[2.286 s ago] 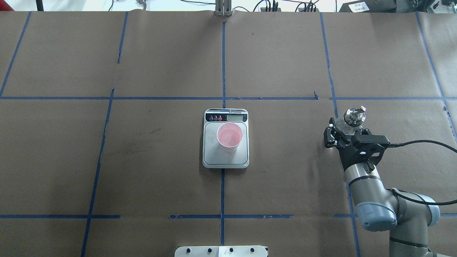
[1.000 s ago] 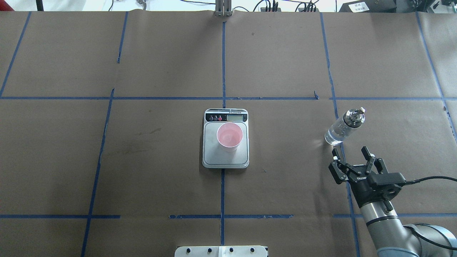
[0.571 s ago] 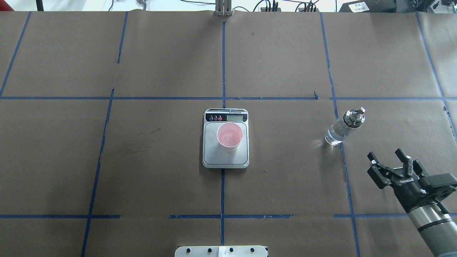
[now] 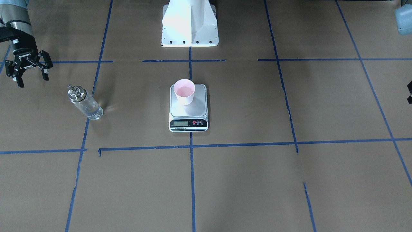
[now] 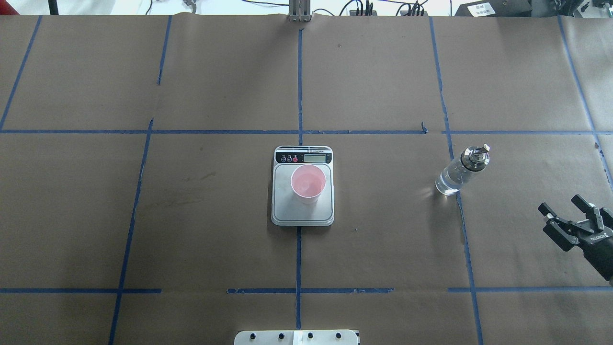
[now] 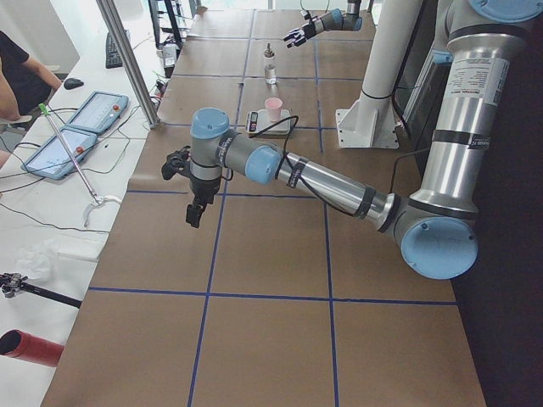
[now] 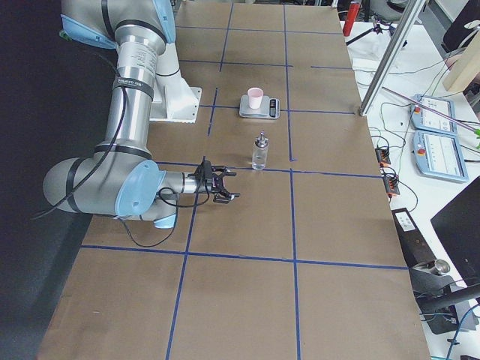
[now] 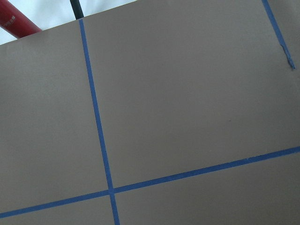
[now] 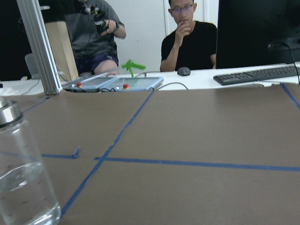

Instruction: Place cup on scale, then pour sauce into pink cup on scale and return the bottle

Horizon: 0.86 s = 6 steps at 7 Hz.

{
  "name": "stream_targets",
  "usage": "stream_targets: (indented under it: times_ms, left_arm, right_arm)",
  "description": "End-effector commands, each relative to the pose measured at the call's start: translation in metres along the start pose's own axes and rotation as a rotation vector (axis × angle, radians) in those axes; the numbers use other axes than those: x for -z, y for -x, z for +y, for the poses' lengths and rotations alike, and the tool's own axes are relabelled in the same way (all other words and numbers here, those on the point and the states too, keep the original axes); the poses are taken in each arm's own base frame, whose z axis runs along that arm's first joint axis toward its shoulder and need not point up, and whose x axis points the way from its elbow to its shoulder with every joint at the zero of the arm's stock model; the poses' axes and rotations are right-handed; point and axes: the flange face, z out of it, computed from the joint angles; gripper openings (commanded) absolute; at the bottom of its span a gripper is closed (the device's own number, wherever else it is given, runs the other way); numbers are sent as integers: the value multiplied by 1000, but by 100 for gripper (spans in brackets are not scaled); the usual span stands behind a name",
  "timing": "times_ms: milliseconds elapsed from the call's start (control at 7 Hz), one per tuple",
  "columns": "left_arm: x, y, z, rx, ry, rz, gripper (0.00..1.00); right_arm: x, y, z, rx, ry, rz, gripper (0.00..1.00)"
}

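Judging from the overhead view, you had the bottle [image 5: 457,172] standing upright on the table [image 5: 215,215], long axis vertical, on a tape line [image 5: 465,239] well to the robot's right of the scale [image 5: 298,213], where the cup [image 5: 308,182] sat upright on the platform. The right gripper [image 5: 560,203] hung farther to the robot's right and closer to the robot's base than the bottle, well apart from it, so from the tool the bottle lay forward and in toward the table's middle; the right wrist camera caught it only at its left edge, the sauce [image 9: 23,197] filling the lower part of the glass. That gripper's fingers [image 5: 548,213] were spread wide, holding and touching nothing. The right arm was plainly the nearer one: the left gripper [image 6: 195,212] hung over the table's end on the robot's left, far from everything, and it was spread wide. Whether sauce was in the cup was not clear to you. Any further move on the bottle would, I judge, have fallen to the right arm, swinging inward and forward to straddle the glass body
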Motion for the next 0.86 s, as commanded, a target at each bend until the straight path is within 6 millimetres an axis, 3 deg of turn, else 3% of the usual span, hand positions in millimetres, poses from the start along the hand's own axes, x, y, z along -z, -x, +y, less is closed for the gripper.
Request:
stream_targets:
  times_ms: [0,143,286,429,714]
  left_arm:
    - [-4,26,2,-16,10,-11,100]
    - [-3,25,1,-18,8,-6,100]
    - [-2,24,0,-19,7,-4,100]
    - [-1,24,-1,-19,5,-5,100]
    - [-3,25,-1,-14,9,-2,100]
  right_arm:
    - [-32,-95,-71,6,141,41,100]
    - [-101,-98,-119,-13,218,21,100]
    - [-112,-115,-146,18,214,71,100]
    - [-169,-100,-194,1,260,96,100]
    - [-221,-112,-312,25,383,133,100]
